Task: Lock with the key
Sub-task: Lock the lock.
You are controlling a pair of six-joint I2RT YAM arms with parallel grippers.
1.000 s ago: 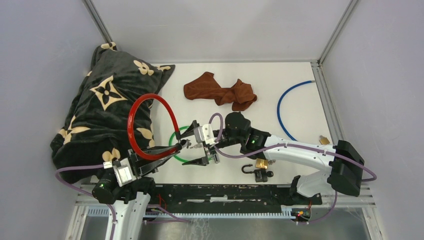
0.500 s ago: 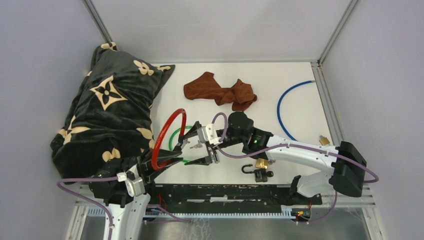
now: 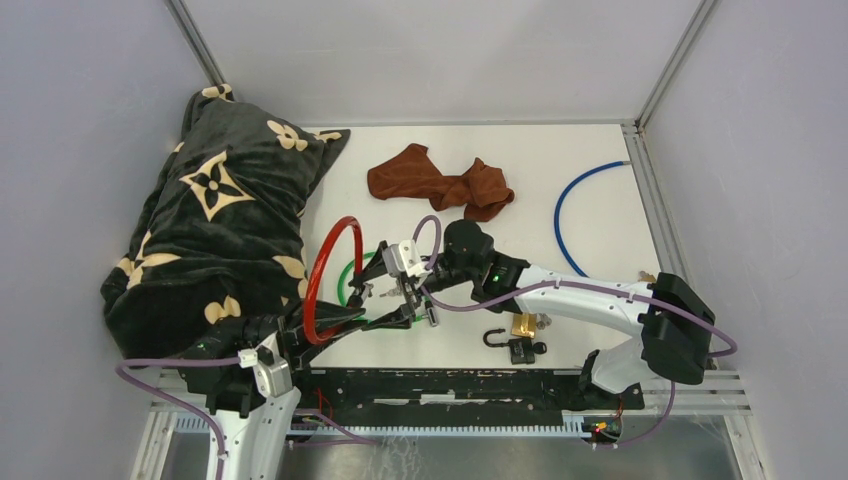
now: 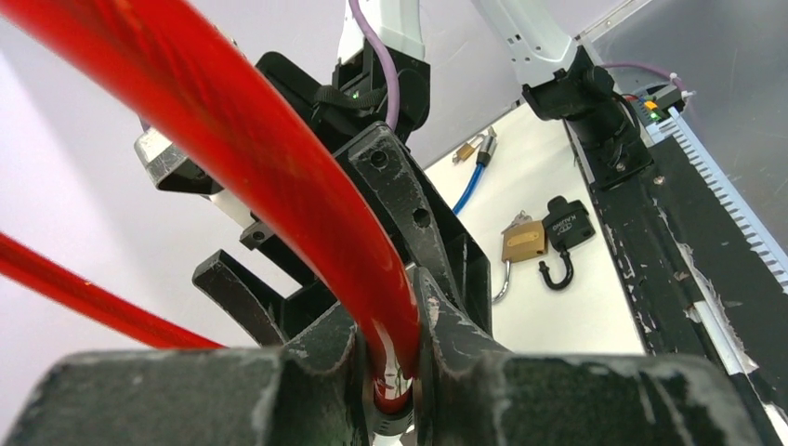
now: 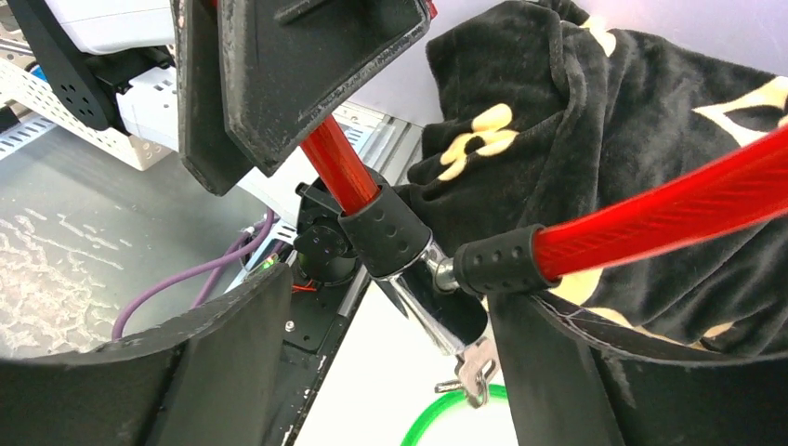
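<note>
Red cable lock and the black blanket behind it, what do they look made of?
Red cable lock: glossy plastic-looking sheath with highlights, core hidden; dimpled black end sleeves look rubbery; lock cylinder shines like chromed metal. Blanket: matte plush fleece, fuzzy pile visible.

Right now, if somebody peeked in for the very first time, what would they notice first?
Probably the bright red cable lock, a big loop standing up near the front of the table. It is pinched in the left gripper, while the right gripper sits open around its shiny lock end. Next comes the big black blanket with cream flowers, heaped on the table's left side.
</note>
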